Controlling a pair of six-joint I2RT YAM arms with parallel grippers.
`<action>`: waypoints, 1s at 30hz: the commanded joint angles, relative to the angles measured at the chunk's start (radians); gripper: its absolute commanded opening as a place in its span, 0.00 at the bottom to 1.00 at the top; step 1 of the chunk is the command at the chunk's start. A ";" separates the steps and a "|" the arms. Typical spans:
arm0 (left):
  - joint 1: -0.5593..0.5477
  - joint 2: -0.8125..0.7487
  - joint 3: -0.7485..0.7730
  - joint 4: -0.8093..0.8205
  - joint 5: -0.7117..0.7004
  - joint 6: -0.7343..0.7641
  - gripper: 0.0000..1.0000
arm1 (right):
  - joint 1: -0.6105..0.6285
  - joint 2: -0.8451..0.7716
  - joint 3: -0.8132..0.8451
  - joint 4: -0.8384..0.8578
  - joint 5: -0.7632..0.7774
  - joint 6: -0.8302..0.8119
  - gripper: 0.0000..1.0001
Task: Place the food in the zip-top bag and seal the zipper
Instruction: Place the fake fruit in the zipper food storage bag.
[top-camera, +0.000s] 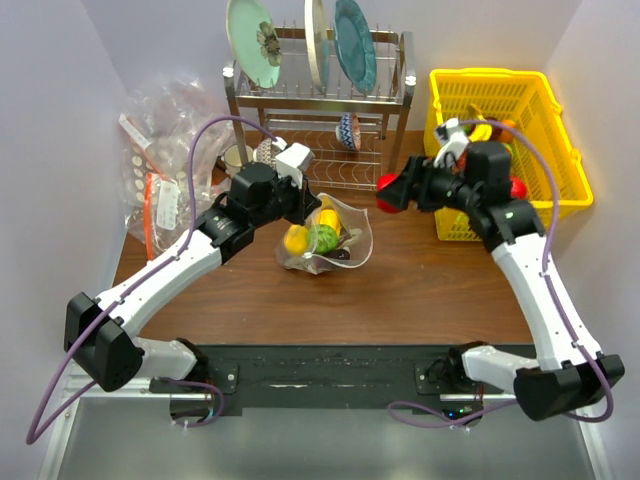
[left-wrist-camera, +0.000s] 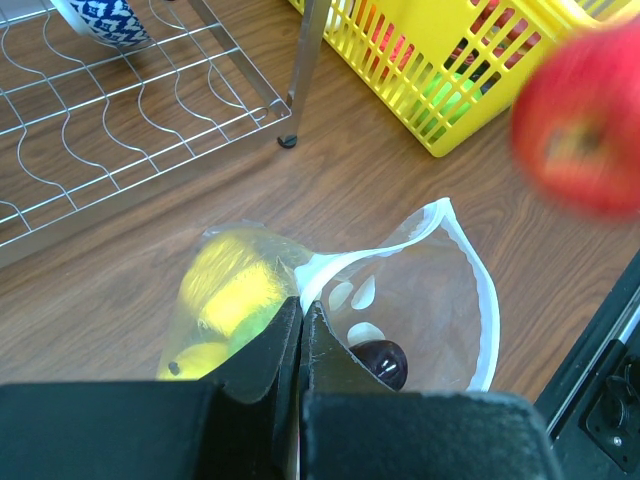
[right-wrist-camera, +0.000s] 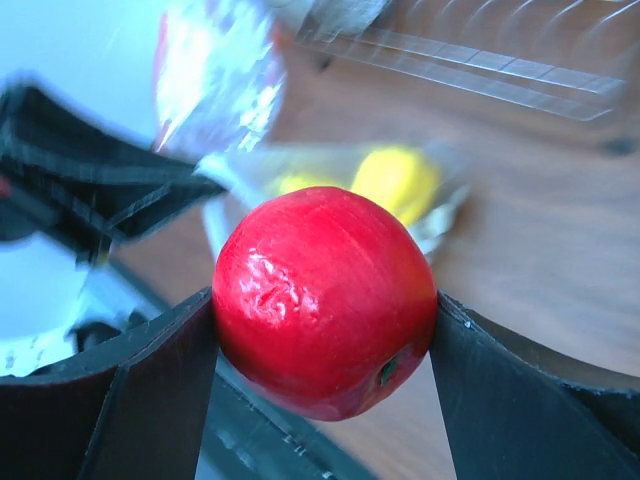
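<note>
Right wrist showed my right gripper (right-wrist-camera: 322, 305) clamping red fruit (right-wrist-camera: 325, 285); left gripper (left-wrist-camera: 303, 320) pinched zip-top bag (left-wrist-camera: 430, 300) rim at desk (top-camera: 430, 290) centre; loading step, next drop needed mouth alignment

One red apple (right-wrist-camera: 325, 290) sits between the fingers (right-wrist-camera: 150, 390) of the right gripper (right-wrist-camera: 323, 310). One dotted zip-top bag (left-wrist-camera: 440, 290) hangs from the pinched fingers (left-wrist-camera: 260, 360) of the left gripper (left-wrist-camera: 303, 315). Inside the bag, just below those fingers, are two yellow pieces (left-wrist-camera: 235, 290) of food, one green piece (top-camera: 323, 238) and one dark purple piece (left-wrist-camera: 383, 362). Past the fingers stand one yellow basket (top-camera: 500, 82) and one dish rack (top-camera: 320, 100) with three plates (top-camera: 252, 40). The food in the basket is too hidden to count.
</note>
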 joint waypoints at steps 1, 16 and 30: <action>0.006 -0.011 0.037 0.038 -0.002 -0.003 0.00 | 0.099 -0.066 -0.177 0.289 -0.076 0.127 0.61; 0.006 -0.025 0.040 0.035 -0.001 -0.002 0.00 | 0.378 0.085 -0.288 0.535 0.149 0.145 0.59; 0.006 -0.042 0.035 0.044 0.009 -0.002 0.00 | 0.393 0.240 -0.292 0.682 0.533 0.076 0.85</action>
